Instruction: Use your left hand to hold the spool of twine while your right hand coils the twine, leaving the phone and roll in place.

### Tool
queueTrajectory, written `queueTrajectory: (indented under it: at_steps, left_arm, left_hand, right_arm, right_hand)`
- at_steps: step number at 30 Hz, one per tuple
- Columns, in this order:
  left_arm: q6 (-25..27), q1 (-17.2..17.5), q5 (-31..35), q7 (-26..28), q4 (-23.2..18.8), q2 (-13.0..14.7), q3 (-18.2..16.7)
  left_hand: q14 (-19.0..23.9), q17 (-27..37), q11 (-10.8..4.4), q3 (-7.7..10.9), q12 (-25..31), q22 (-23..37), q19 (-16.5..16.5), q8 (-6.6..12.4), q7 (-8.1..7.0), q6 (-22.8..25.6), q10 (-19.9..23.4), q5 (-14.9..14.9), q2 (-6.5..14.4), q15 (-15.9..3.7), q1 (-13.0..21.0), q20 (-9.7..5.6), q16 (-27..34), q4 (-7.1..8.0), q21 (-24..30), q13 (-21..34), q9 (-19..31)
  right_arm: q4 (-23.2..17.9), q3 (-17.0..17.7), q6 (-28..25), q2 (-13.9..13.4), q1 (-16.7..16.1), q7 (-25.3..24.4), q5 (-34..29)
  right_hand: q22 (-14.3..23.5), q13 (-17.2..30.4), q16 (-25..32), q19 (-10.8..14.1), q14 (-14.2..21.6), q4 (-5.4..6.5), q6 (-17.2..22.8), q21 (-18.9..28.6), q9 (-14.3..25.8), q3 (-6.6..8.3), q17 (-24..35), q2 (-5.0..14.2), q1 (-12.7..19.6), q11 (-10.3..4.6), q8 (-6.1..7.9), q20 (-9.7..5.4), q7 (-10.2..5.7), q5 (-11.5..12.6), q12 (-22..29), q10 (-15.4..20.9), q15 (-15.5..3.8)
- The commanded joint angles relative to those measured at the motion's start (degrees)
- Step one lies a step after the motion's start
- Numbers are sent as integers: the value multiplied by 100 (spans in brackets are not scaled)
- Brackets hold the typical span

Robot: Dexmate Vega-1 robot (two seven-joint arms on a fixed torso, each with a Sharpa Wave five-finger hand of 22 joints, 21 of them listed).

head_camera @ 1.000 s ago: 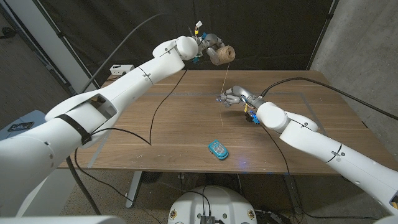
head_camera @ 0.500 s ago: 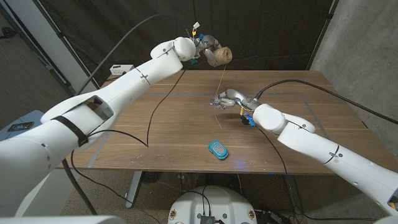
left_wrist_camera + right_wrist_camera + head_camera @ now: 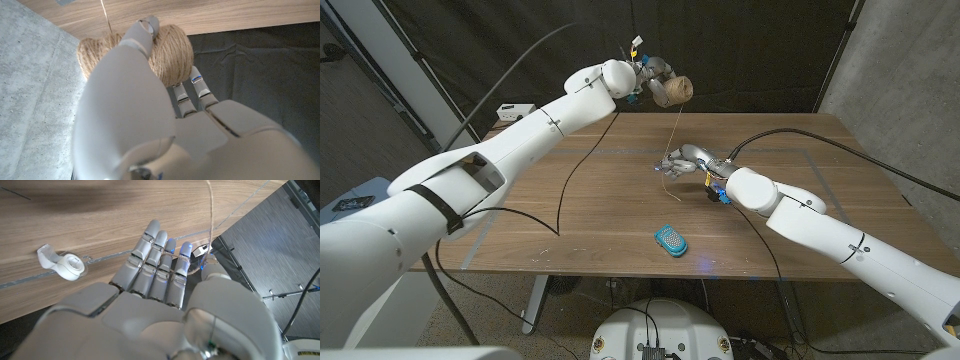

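Since a second ago the right hand [image 3: 682,161] has slid a little to the robot's left over the wooden table [image 3: 580,200]; the spool of twine [image 3: 672,91] stays aloft in the left hand [image 3: 655,76], above the far edge. From the head view a taut strand of twine [image 3: 678,128] drops from the spool to the right hand's fingertips, which seem to pinch it. A blue phone [image 3: 670,240] lies near the front edge.

From the left wrist, the thumb [image 3: 131,55] curves over the spool [image 3: 172,52] and the other fingers [image 3: 190,92] wrap beneath, gripping it.

From the right wrist, the fingers [image 3: 155,260] reach out close together above the table, the strand [image 3: 212,210] running down beside them toward the thumb. A clear tape dispenser [image 3: 62,265] lies nearby.
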Motion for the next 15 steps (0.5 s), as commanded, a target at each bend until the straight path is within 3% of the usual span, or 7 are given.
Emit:
queueTrajectory:
  at_steps: [1,15]
  left_arm:
    - [-58,-84,27,24,186,-104,68]
    - [-35,-136,63,65,314,-127,77]
  left_hand:
    - [307,154,576,49,134,-5,-45,113,626,721,815,42,641,87,-221,29,2031,52,31,90,410]
    - [300,153,578,50,133,-7,-57,110,615,727,814,50,640,84,-211,34,2039,49,51,88,410]
  right_arm:
    - [17,82,116,-60,-32,86,57]
    - [100,41,287,-39,56,271,71]
  right_hand:
    - [9,16,-4,-5,0,0,-32,-34,5,-44,-7,5,-57,28,13,24,14,2,3,-29,-334]
    - [7,12,-12,-25,-52,-29,-110,-58,0,-99,-3,-6,-85,86,0,73,59,12,-2,-88,-282]
